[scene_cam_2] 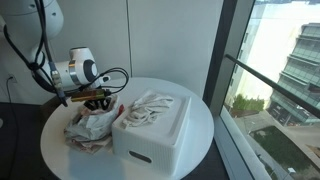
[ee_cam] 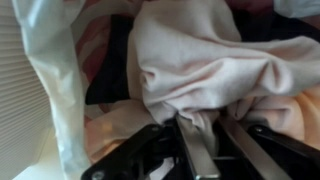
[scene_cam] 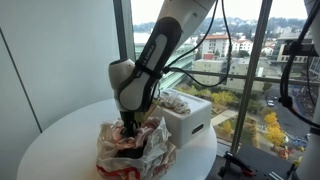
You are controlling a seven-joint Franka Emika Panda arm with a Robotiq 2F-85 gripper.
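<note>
In the wrist view my gripper [ee_cam: 212, 135] is shut on a fold of pale pinkish cloth [ee_cam: 200, 55], which bunches up just above the two metal fingers [ee_cam: 195, 145]. A thin translucent plastic bag [ee_cam: 55, 70] runs along the left side, with pink-striped fabric behind it. In both exterior views the gripper [scene_cam: 130, 128] [scene_cam_2: 95, 103] reaches down into a crumpled heap of clothes and plastic [scene_cam: 135, 150] [scene_cam_2: 88, 128] on the round white table [scene_cam: 60, 135] [scene_cam_2: 200, 125]. The fingertips are buried in the heap there.
A white box [scene_cam: 192, 118] [scene_cam_2: 150, 140] stands right beside the heap, with pale crumpled cloths [scene_cam: 175, 100] [scene_cam_2: 148, 108] lying on its lid. A tall window [scene_cam: 250, 60] [scene_cam_2: 270, 70] lies close behind the table's edge.
</note>
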